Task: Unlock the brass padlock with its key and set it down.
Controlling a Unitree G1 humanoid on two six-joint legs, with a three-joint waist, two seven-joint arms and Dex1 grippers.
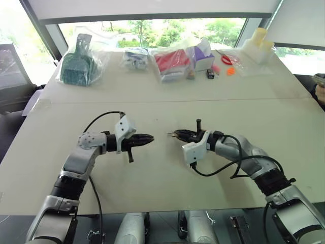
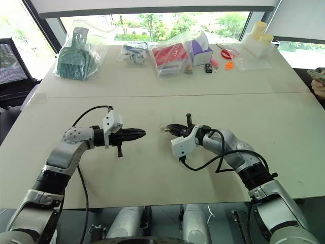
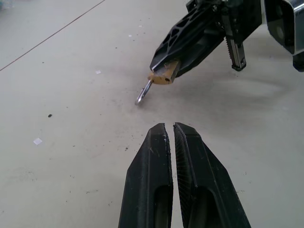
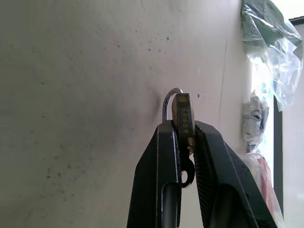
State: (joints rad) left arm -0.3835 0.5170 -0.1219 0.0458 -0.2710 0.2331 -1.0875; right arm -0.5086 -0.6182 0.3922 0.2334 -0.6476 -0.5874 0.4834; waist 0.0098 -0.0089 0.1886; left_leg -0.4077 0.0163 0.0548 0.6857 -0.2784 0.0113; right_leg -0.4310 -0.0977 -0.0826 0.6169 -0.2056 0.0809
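The brass padlock point(image 3: 161, 76) is a tiny golden body with a silvery shackle point(image 3: 144, 92) that points left, toward my left gripper. My right gripper point(image 4: 183, 124) is shut on the lock body, low over the middle of the white table point(image 1: 152, 178). A dark key head point(image 4: 186, 176) shows between the right fingers behind the lock. My left gripper point(image 3: 168, 126) is shut with nothing in it. It points at the lock from a short gap to the left, level with it, as the left eye view shows with left gripper point(image 1: 151, 138) facing right gripper point(image 1: 175, 134).
Bagged goods line the far side of the table: a green dustpan point(image 1: 78, 63), a red item point(image 1: 172, 61), a purple box point(image 1: 203, 56), a small black item point(image 1: 209, 73) and pale containers point(image 1: 259, 43). A person's hand point(image 1: 320, 84) shows at the right edge.
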